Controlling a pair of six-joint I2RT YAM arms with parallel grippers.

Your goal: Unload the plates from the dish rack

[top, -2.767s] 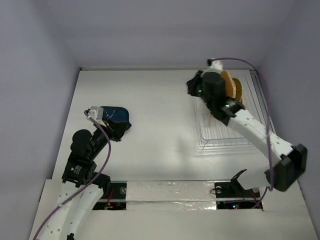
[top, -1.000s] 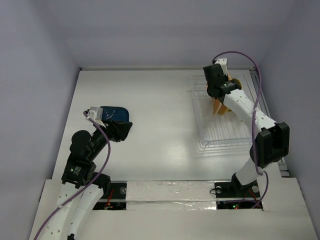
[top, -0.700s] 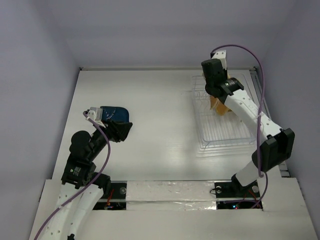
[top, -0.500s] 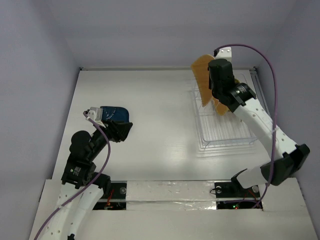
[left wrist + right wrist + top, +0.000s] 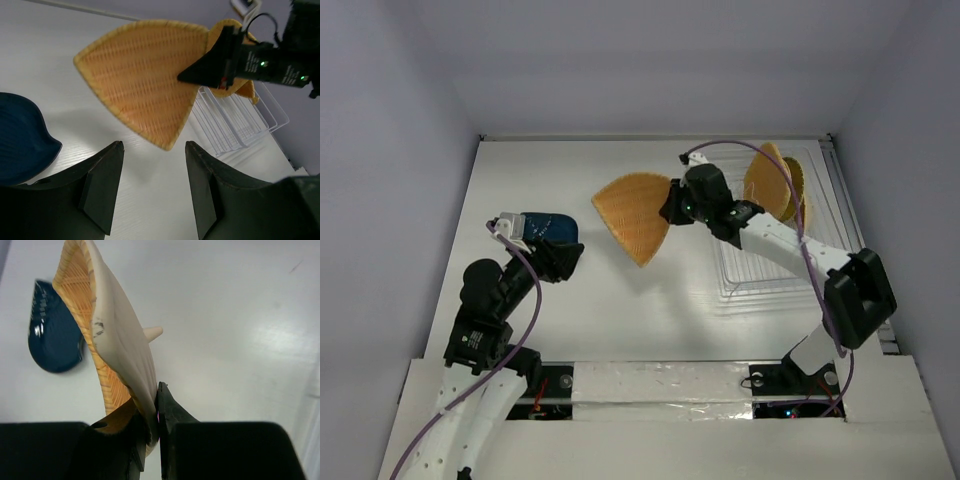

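Carry step, by the look of it: grips the pointed-oval woven plate (image 5: 632,215) across its thin rim, near one end, in the right claw (image 5: 667,207), clamped on both faces. Hangs tilted above the bare bench (image 5: 620,320), clear of it judging by the shadow underneath, between the dish rack (image 5: 770,270) and the dark blue leaf-shaped dish (image 5: 548,226). Leaves three more woven plates (image 5: 772,180) standing on edge at the far end of the dish rack. Shows the left claw (image 5: 152,150) spread apart on nothing, just beside that dish. Seems light and fairly stiff, with a ribbed weave that should resist slipping; probably not fragile, yet wide enough to lever and twist about a one-edge pinch. Wants a firm hold on the rim and a low, level set-down
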